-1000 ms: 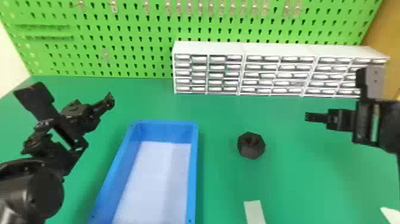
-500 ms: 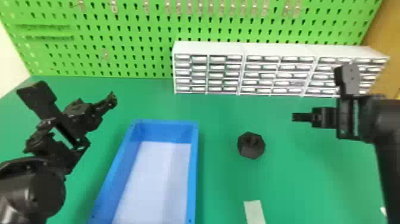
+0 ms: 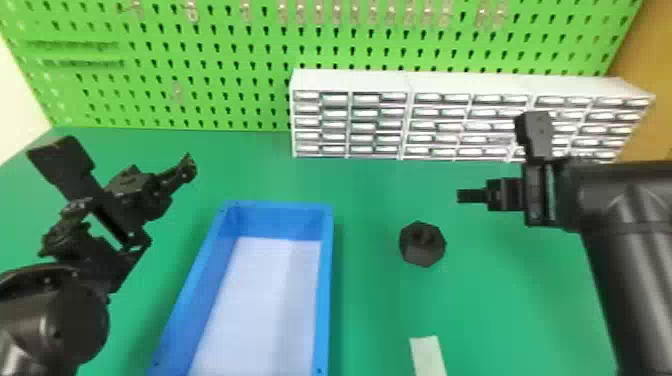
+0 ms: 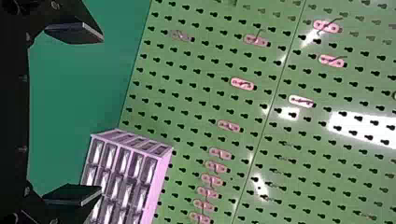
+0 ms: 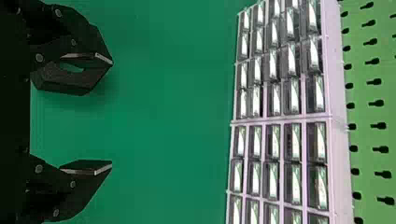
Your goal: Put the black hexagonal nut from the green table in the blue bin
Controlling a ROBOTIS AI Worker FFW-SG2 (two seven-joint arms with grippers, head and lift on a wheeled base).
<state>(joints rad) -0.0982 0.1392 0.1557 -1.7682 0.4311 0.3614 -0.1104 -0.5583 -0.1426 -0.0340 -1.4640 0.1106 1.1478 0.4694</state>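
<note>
The black hexagonal nut (image 3: pixel 422 244) lies on the green table (image 3: pixel 380 310), to the right of the blue bin (image 3: pixel 324 280). My right gripper (image 3: pixel 461 196) is above the table, a little right of and beyond the nut. In the right wrist view, that gripper (image 5: pixel 111 114) has its fingers wide apart, and the nut (image 5: pixel 70 81) shows partly behind one of them. On the left, my left gripper (image 3: pixel 189 169) is parked over the table beyond the bin's left side; the left wrist view has this gripper (image 4: pixel 102 114) open with nothing between its fingers.
White drawer cabinets (image 3: pixel 350 80) line the back of the table, in front of a green pegboard (image 3: pixel 225 65). A pale strip (image 3: pixel 428 356) lies on the table nearer than the nut.
My right gripper has moved left, closer to the nut, and its forearm has come further into the head view. The left arm has barely shifted, while nut and bin have stayed put.
</note>
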